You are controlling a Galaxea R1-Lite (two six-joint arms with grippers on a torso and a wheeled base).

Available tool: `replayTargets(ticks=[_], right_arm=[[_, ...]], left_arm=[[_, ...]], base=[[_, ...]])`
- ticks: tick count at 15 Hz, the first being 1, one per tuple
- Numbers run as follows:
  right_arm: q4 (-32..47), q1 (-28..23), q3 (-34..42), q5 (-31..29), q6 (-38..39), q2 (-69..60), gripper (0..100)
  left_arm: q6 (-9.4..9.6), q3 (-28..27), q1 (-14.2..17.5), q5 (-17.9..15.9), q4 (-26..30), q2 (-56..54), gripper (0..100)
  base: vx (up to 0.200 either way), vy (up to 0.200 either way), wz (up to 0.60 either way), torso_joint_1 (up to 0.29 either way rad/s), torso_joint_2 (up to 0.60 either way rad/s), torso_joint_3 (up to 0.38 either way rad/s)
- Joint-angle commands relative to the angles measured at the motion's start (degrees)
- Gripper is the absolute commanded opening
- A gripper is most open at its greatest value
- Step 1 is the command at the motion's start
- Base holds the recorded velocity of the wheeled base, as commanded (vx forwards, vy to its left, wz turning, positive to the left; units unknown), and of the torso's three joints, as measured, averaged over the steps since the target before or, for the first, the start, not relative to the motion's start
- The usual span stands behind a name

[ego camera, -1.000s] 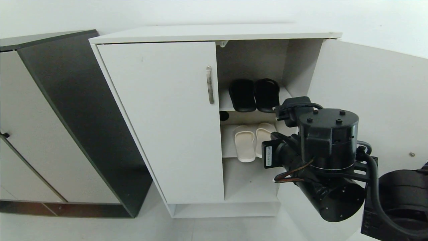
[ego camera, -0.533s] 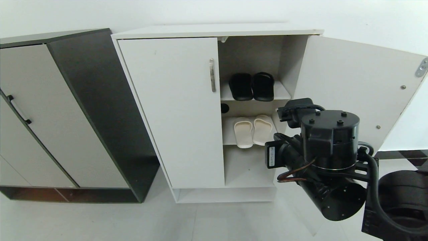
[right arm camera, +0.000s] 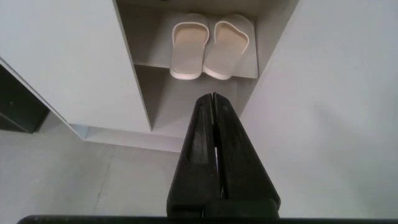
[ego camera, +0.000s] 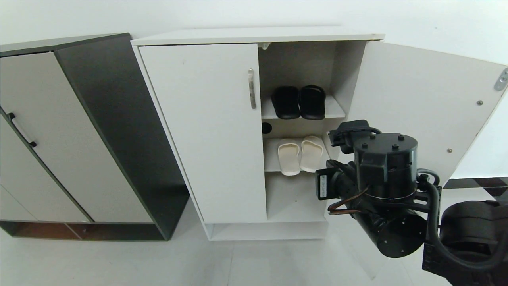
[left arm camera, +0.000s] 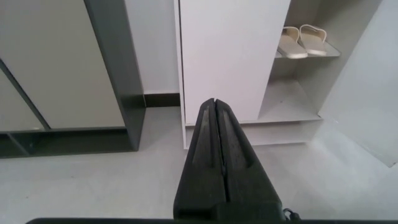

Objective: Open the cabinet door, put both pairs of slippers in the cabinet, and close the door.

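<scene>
White wooden cabinet [ego camera: 206, 131], right door [ego camera: 416, 107] open: black slippers [ego camera: 299, 102] on the upper shelf, cream slippers [ego camera: 300, 154] on the middle shelf. Left gripper [left arm camera: 214, 106] and right gripper [right arm camera: 214, 99] fingers pressed together.

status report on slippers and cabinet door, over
Left gripper and right gripper shut, empty. Black slippers top shelf, cream slippers middle shelf. White cabinet door open; right arm in front of opening.

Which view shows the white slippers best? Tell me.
Right wrist view: the white slippers lie close, whole, seen from above. Head view shows them smaller; left wrist view, far off and slanted.
</scene>
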Motion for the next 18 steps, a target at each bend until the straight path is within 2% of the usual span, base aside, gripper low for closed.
replayTargets(ticks=[1,11,15,18], right_arm=[[-0.02,-0.09,-0.08,0.00,0.04,0.51,0],[-0.02,-0.18,0.01,0.00,-0.05,0.59,0],[-0.02,-0.18,0.01,0.00,-0.14,0.68,0],[-0.02,-0.18,-0.25,0.00,-0.23,0.68,0]], left_arm=[[0.01,0.00,0.00,-0.02,-0.02,0.07,0],[-0.08,0.00,0.00,-0.02,-0.02,0.07,0],[-0.08,0.00,0.00,-0.02,-0.02,0.07,0],[-0.08,0.00,0.00,-0.02,-0.02,0.07,0]], base=[[0.000,0.000,0.00,0.000,0.00,0.000],[0.000,0.000,0.00,0.000,0.00,0.000],[0.000,0.000,0.00,0.023,-0.23,-0.307],[0.000,0.000,0.00,0.062,-0.55,-0.359]])
